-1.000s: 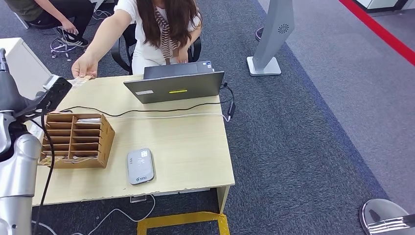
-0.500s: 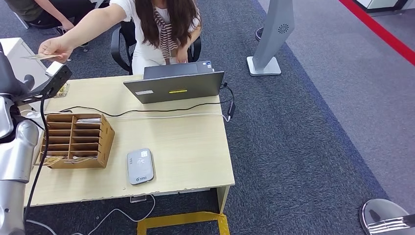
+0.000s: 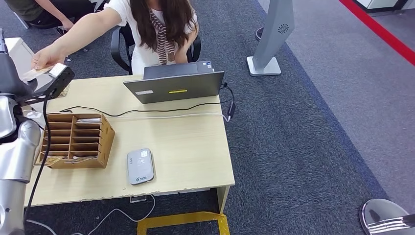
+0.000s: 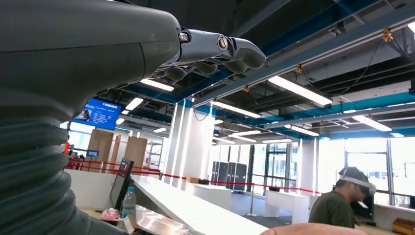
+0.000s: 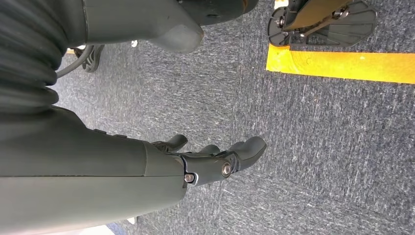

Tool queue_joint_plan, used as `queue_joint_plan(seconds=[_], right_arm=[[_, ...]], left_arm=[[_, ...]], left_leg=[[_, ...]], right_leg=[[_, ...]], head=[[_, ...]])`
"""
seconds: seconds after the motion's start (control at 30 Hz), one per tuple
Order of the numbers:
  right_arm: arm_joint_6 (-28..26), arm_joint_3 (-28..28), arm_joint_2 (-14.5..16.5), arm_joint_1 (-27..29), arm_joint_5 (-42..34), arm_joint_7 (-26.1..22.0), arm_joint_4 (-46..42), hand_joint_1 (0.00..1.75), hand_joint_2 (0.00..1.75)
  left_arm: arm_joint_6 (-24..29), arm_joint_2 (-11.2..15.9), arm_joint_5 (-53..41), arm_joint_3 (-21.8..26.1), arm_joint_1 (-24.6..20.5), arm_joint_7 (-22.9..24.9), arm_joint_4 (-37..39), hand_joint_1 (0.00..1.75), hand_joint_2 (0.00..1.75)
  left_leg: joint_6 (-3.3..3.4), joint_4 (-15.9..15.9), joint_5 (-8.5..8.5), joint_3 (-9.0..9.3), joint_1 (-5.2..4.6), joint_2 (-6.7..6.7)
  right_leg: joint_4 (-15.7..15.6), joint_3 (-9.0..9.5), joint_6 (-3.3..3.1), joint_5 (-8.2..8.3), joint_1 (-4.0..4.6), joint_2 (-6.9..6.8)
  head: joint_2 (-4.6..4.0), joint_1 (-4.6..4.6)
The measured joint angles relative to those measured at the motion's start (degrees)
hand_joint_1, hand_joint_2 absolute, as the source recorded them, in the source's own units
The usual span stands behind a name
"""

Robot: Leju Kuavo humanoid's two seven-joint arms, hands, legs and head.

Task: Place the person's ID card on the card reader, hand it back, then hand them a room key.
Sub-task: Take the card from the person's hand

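left hand point(image 4: 215, 49): raised, fingers loosely curled, nothing held | right hand point(image 5: 215, 159): hangs over carpet, empty | tan ID card point(image 3: 35, 72): in person's hand point(image 3: 43, 58), beside left wrist | grey flat card reader point(image 3: 140, 166): bare on light wooden table point(image 3: 186, 142) | progress: handover pending; reading, return, key remain

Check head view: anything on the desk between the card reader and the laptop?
Head view: a black cable and a white cable cross the desk between the card reader and laptop; otherwise bare wood.
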Motion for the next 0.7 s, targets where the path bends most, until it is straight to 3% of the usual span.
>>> queue_joint_plan(seconds=[0.4,0.53,0.7], right_arm=[[0.2,0.0,0.0,0.0,0.1,0.4,0.0,0.00,1.75],[0.5,0.0,0.0,0.0,0.1,0.4,0.1,0.00,1.75],[0.7,0.0,0.0,0.0,0.1,0.4,0.1,0.00,1.75]], left_arm=[[-1.1,0.3,0.0,-4.6,0.0,1.7,2.4,0.00,1.75],[-1.1,0.3,0.0,-6.0,0.0,1.9,2.9,1.75,1.75],[-1.1,0.1,0.0,-7.1,0.1,1.6,3.0,1.75,1.75]], left_leg=[[0.00,0.0,0.00,0.00,0.00,0.00],[0.00,0.0,0.00,0.00,0.00,0.00],[0.00,0.0,0.00,-0.01,0.00,0.00]], right_leg=[[0.0,0.00,0.00,0.00,0.00,0.00],[0.0,0.00,0.00,0.00,0.00,0.00],[0.0,0.00,0.00,0.00,0.00,-0.01]], head=[[0.00,0.00],[0.00,0.01],[0.00,0.00]])
